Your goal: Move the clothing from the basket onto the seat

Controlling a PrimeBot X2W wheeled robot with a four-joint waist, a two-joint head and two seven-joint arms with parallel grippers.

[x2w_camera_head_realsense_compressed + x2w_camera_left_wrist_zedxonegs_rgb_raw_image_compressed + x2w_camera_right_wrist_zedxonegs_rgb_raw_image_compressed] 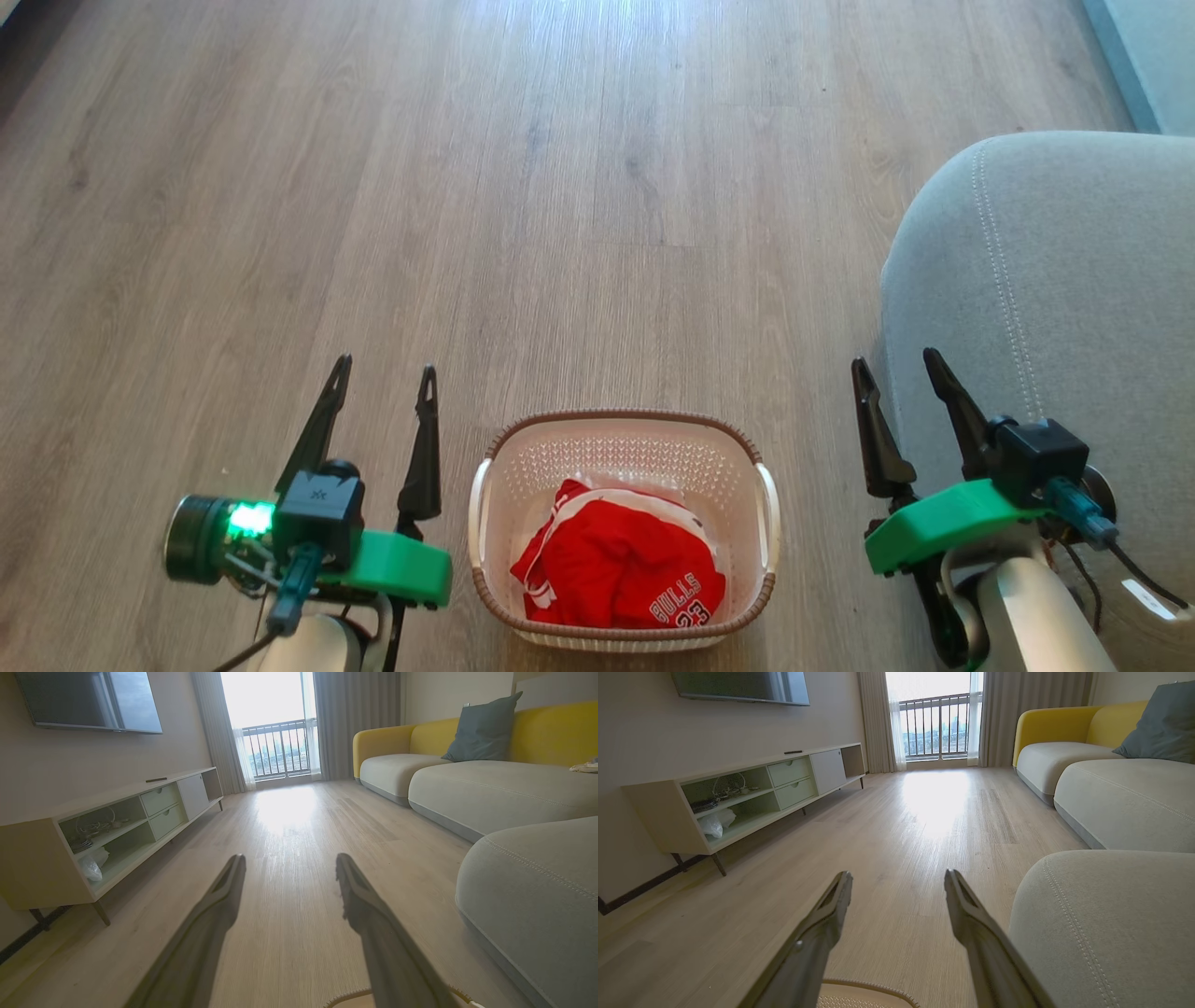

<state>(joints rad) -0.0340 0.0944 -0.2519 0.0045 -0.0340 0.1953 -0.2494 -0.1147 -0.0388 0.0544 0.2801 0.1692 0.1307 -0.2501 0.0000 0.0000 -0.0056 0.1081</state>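
Head view: see clothing (621, 560) heaped inside basket (621, 415), seat (1055, 280) right of basket. Left claw (386, 365) left of basket, right claw (893, 358) right of basket, both wide apart, empty.
Left wrist view: wide, empty.
Right wrist view: likewise.
Pre-grasp; next needs reaching down into basket.

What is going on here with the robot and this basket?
The robot faces a basket on the wooden floor, with the red clothing lying inside it. The left gripper and the right gripper are open and hold nothing, one on each side of the basket. The grey seat is on the robot's right. No garment is picked up yet.
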